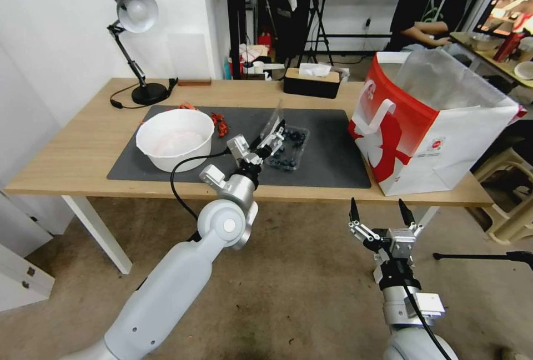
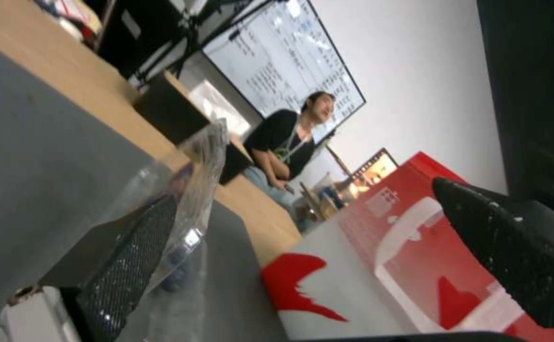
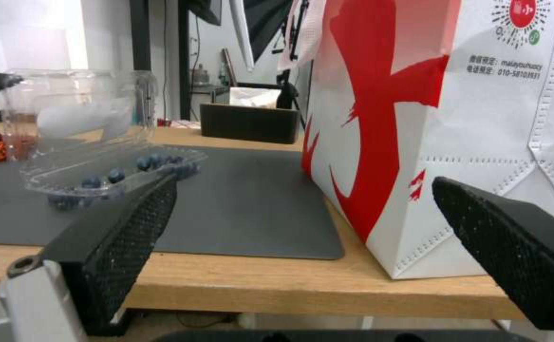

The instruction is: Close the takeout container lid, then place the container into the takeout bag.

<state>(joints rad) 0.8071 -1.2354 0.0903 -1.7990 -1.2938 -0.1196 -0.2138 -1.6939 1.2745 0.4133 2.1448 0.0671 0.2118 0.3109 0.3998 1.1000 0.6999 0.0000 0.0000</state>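
The takeout container is a small clear clamshell with blueberries, lying open on the dark mat. Its lid stands nearly upright on the side toward the white bowl. My left gripper is at the lid, open, with the clear lid close against one finger. The red-and-white takeout bag stands open at the table's right end. My right gripper is open just in front of the table's front edge, a little above the tabletop, facing the container and the bag.
A large white bowl sits at the mat's left end, with orange bits behind it. A black tissue box and a desk lamp stand at the back. A person sits behind the table.
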